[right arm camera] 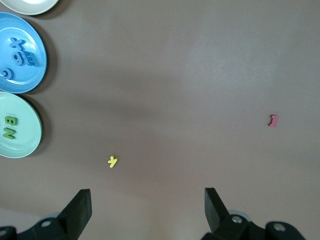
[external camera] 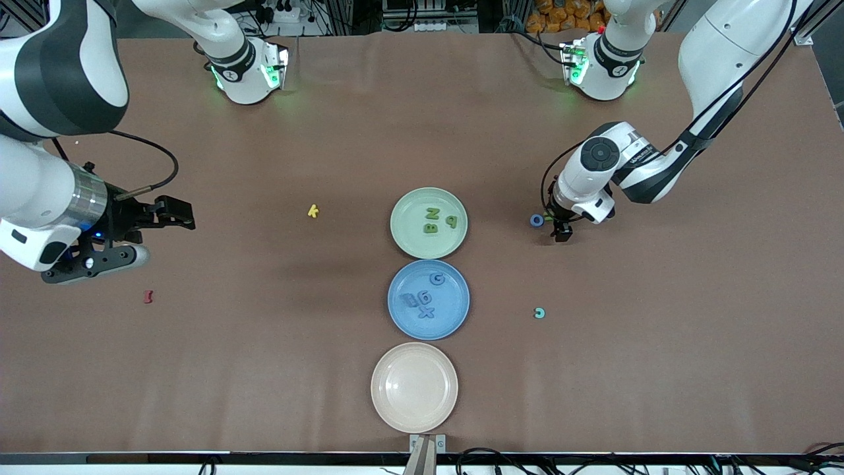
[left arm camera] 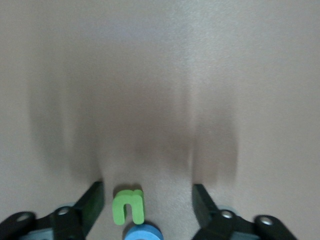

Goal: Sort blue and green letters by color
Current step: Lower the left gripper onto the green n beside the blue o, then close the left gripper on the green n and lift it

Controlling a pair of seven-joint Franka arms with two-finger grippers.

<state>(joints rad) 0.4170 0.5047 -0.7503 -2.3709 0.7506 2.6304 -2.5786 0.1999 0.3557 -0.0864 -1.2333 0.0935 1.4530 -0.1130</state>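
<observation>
Brown desk (external camera: pixel 277 369) fills the front view, both arm bases along its top edge

Right arm – waits over the right arm's end of the desk. Right gripper (external camera: pixel 173 214) hangs above bare surface with its jaws spread wide, nothing between them; the right wrist view shows both fingers (right arm camera: pixel 77 212) well apart over empty brown

Left arm – reaches down toward the middle of its half of the desk. Left gripper (external camera: pixel 562 232) is low at the surface, jaws apart and straddling a green letter (left arm camera: pixel 128 206); in the left wrist view neither finger touches the piece. A blue ring letter (external camera: pixel 537 220) lies just beside the green one, toward the plates

Three plates in a row down the centre line:
- green plate (external camera: pixel 402 244), nearest the arm bases, carries three green letters (external camera: pixel 432 220)
- blue plate (external camera: pixel 395 316), in the middle, touching or nearly touching the green one, carries blue letters (external camera: pixel 425 299) – four pieces as far as I can tell
- cream plate (external camera: pixel 382 402), closest to the front edge, holds nothing

Loose small pieces on the desk:
- teal letter (external camera: pixel 540 313), alone between the blue plate and the left arm's end, nearer the front edge than the left gripper
- yellow K (external camera: pixel 313 211), between the green plate and the right gripper
- dark red piece (external camera: pixel 148 297), toward the right arm's end, nearer the front edge than the yellow K
</observation>
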